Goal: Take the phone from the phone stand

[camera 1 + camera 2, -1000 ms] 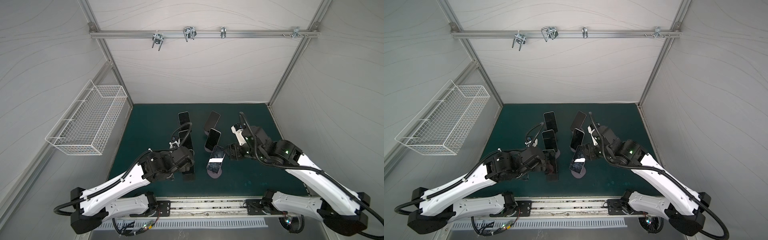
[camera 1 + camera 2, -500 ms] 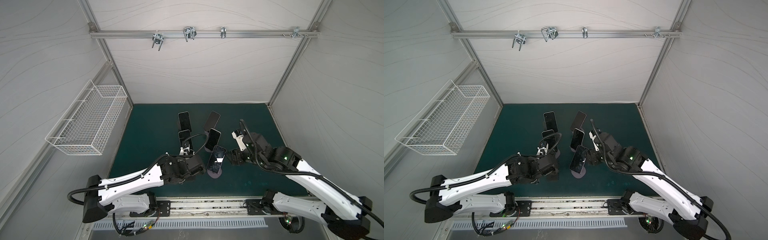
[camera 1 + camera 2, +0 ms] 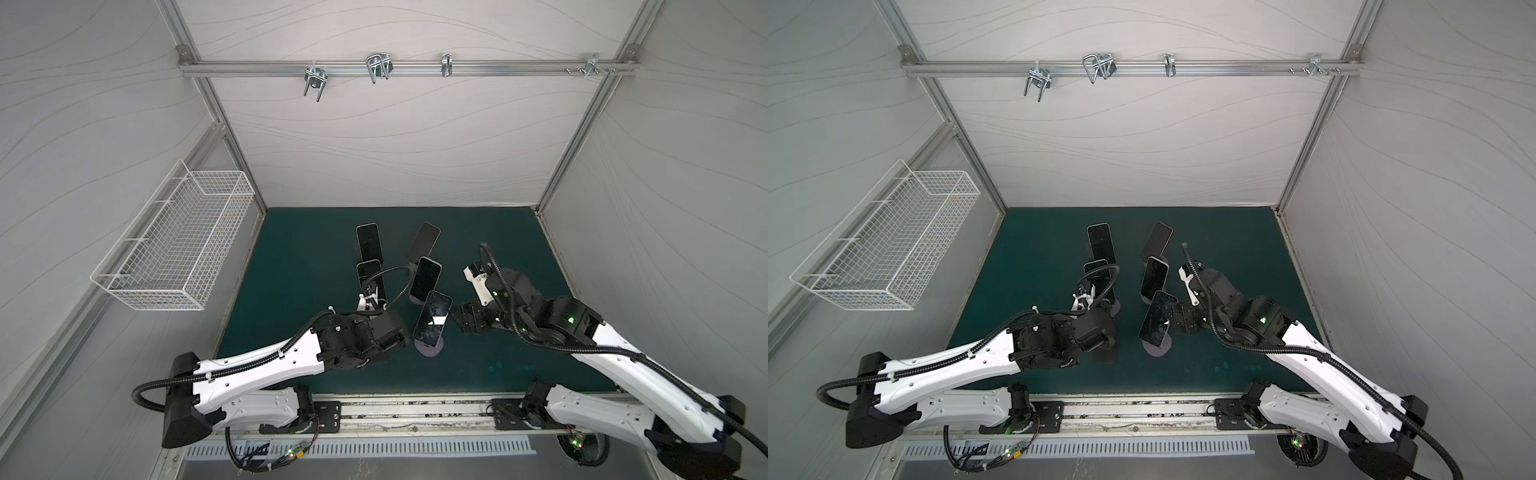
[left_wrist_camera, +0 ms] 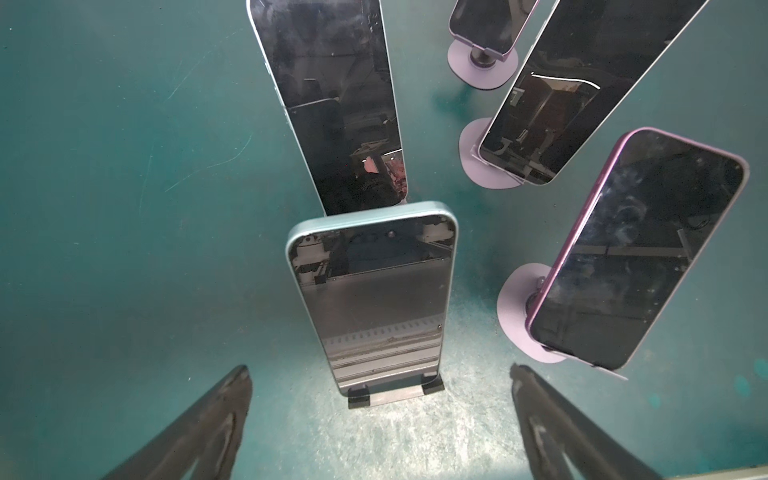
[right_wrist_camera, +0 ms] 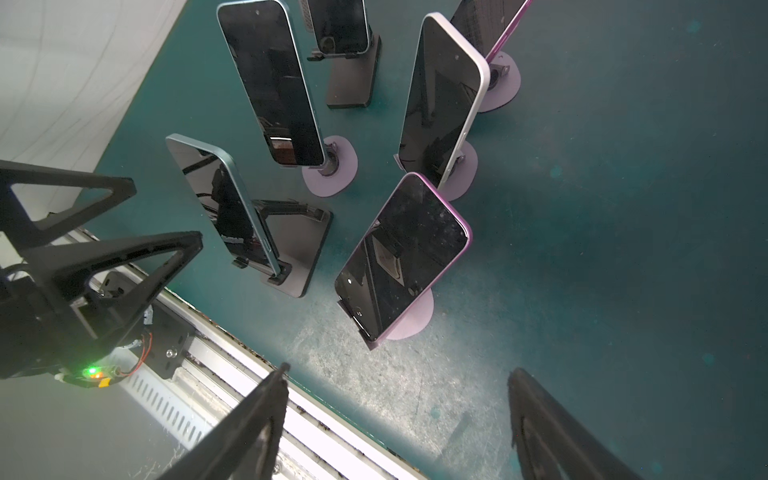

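Observation:
Straight ahead of my left gripper stands a teal-edged phone, upright in a black phone stand. The jaws are open and wide apart, and hold nothing. In both top views the left arm hides that phone. A purple-edged phone leans on a lilac round stand just beyond my right gripper, which is open and empty. In both top views this phone sits close to the left of the right gripper.
Several more phones on stands crowd the middle of the green mat, among them a far-left phone and a far-right one. A wire basket hangs on the left wall. A metal rail runs along the mat's front edge.
Both grippers have opened wider. The left arm has swung right over the near-left phone. The right gripper has drawn back a little from the purple phone.

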`<state>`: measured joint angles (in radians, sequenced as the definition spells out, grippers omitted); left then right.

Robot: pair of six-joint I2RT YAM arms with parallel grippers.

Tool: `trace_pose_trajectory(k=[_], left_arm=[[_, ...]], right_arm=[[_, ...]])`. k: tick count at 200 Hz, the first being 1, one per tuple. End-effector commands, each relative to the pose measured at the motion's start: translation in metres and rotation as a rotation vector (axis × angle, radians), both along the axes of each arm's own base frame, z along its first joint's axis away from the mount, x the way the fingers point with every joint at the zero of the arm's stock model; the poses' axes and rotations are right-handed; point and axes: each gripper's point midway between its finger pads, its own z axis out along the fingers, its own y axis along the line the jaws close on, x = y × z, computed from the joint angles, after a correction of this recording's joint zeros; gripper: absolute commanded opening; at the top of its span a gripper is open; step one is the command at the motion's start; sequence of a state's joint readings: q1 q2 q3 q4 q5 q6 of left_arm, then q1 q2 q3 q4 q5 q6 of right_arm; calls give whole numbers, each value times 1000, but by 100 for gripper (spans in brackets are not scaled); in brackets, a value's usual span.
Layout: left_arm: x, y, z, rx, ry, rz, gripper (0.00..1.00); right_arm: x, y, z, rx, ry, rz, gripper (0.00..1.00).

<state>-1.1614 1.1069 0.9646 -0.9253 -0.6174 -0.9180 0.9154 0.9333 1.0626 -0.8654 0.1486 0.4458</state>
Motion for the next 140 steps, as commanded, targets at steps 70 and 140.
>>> trace_pose_trajectory(k=[70, 140], left_arm=[[-3, 11, 18, -98, -54, 20, 99], [-1, 20, 22, -84, -100, 9, 99]], right_arm=[[6, -16, 25, 107, -18, -177, 99], [9, -5, 33, 167, -46, -144, 98]])
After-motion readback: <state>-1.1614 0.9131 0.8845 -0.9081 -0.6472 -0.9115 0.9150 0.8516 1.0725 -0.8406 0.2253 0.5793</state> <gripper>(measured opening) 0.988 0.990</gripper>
